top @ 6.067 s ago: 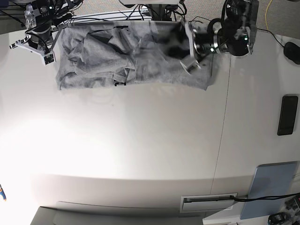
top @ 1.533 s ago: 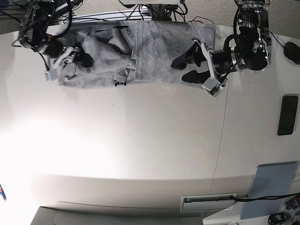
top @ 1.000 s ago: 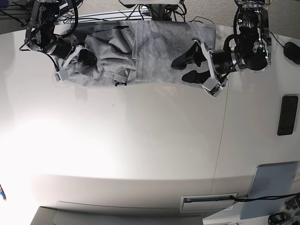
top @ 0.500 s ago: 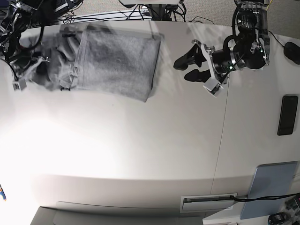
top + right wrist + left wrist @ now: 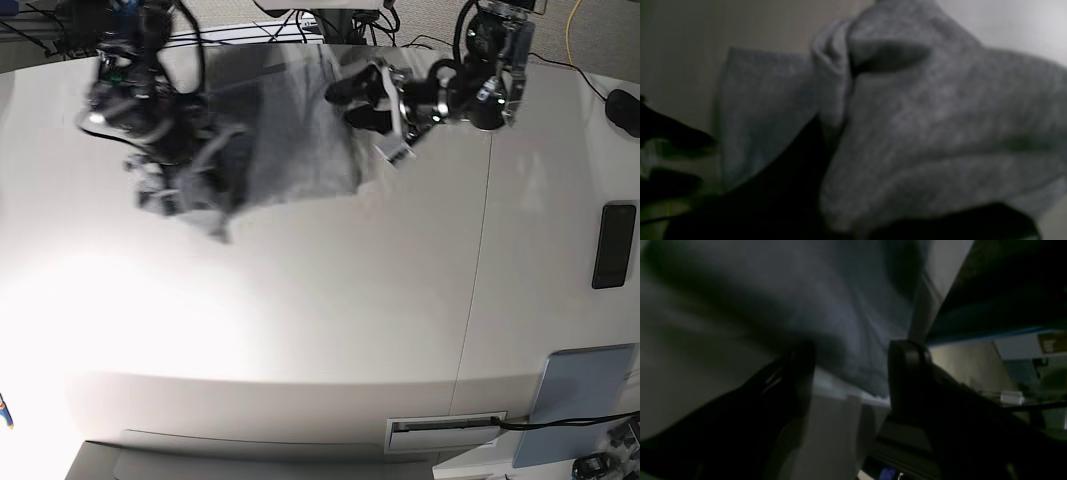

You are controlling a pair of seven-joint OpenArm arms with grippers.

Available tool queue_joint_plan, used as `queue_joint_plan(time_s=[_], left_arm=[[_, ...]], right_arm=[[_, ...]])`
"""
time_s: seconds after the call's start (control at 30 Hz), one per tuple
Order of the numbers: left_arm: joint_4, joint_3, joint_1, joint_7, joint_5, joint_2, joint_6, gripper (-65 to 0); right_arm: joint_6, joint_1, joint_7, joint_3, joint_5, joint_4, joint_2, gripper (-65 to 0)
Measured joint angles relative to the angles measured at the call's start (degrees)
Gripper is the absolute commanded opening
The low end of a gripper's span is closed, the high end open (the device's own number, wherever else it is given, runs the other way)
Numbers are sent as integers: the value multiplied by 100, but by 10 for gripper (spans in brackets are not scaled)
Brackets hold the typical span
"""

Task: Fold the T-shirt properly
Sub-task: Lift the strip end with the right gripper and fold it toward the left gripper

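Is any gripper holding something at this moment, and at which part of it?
The right gripper holds the T-shirt by a bunched fold at its side. The left gripper holds nothing; its jaws stand open.

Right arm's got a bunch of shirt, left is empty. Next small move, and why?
Probably bring the left gripper down onto the near edge of the T-shirt and close. Its jaws stand open beside that edge, holding nothing, while the right gripper is shut on a crumpled bunch of cloth. A second pinch would let both arms spread it flat on the table.
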Motion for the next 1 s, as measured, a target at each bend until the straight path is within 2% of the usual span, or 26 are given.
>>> queue_joint_plan(time_s=[0.13,0.33,0.47,0.53,0.63,0.67,0.73,0.77,0.87,1.0], left_arm=[[-15,83,2,-85,98,-17,138,-296],[-15,83,0,-175,332,-15,142,-296],[-15,83,0,-175,332,-17,142,-296],[-15,83,0,-175,332,-17,144,-296],[-15,72,-2,-177,332,-20,144,-296],[-15,72,0,-186,334,-20,142,-296],[-15,72,0,-197,334,-20,142,-296],[-15,72,0,-197,334,-20,144,-296],[-15,72,-13,-197,339,-20,144,-296],[-15,72,-33,-192,354,-20,144,-296]], right_arm=[[-424,70,234,-1086,-1082,-28,-352,-650],[-487,68,225,-1967,-1467,-175,-385,-650],[-466,66,227,-2221,-1777,-175,-389,-650],[-271,55,238,-2214,-1937,-175,-385,-650],[584,-33,210,-2214,-1937,-177,-385,-650],[785,-83,210,-2221,-1851,-177,-387,-608],[826,-153,291,-2218,-1687,-179,-387,-482],[804,-175,367,-2218,-1585,-179,-385,-441],[807,-186,404,-2245,-940,-179,-385,-424],[1233,-186,492,-2302,-317,-138,-387,-424]])
